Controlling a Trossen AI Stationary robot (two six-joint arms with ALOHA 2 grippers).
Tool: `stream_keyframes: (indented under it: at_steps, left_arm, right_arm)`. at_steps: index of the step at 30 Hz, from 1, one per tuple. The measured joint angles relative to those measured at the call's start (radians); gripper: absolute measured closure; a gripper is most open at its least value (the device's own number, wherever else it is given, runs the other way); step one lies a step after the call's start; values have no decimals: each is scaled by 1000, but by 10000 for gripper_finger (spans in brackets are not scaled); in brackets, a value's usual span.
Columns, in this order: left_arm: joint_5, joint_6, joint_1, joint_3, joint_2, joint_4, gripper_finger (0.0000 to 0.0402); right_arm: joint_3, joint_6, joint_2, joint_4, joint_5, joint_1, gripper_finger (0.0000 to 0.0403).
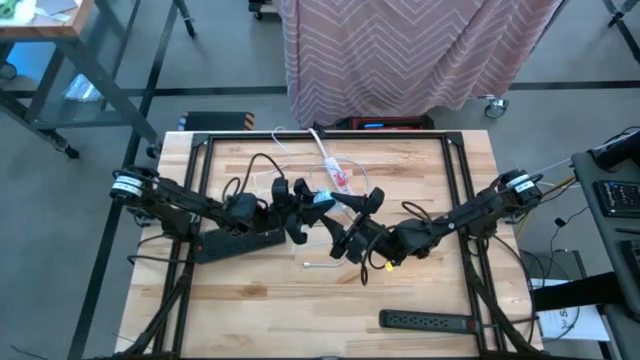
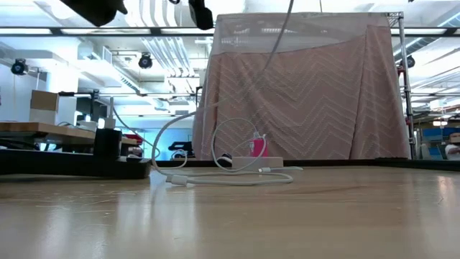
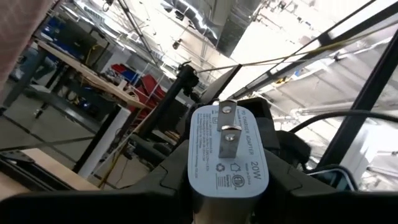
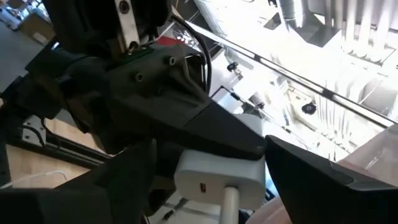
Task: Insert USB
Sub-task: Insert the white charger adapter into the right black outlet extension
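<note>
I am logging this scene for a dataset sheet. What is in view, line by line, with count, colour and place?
wall charger: one, white, prongs outward, held in the left gripper above mid-table
cables: at least two, white, looped on the table's far middle, one plug end at the charger's port
pink-and-white pack: one, far middle of the table
power strip: one, black, left-centre
second power strip: one, black, near right edge
table: one, light wood, black frame
drape: one, pink zigzag, behind the table
left gripper: shut on the charger
right gripper: open, at the charger's port side
</note>
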Motion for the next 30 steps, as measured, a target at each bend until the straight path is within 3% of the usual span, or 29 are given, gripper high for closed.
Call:
stream_keyframes:
  at_steps: [10, 30]
  left_arm:
    - [7, -25, -8, 0, 2, 26, 301]
    - [25, -60, -17, -2, 11, 40, 301]
  right_arm:
    - [11, -151, 0, 0, -4, -10, 178]
    - [10, -115, 0, -2, -62, -48, 184]
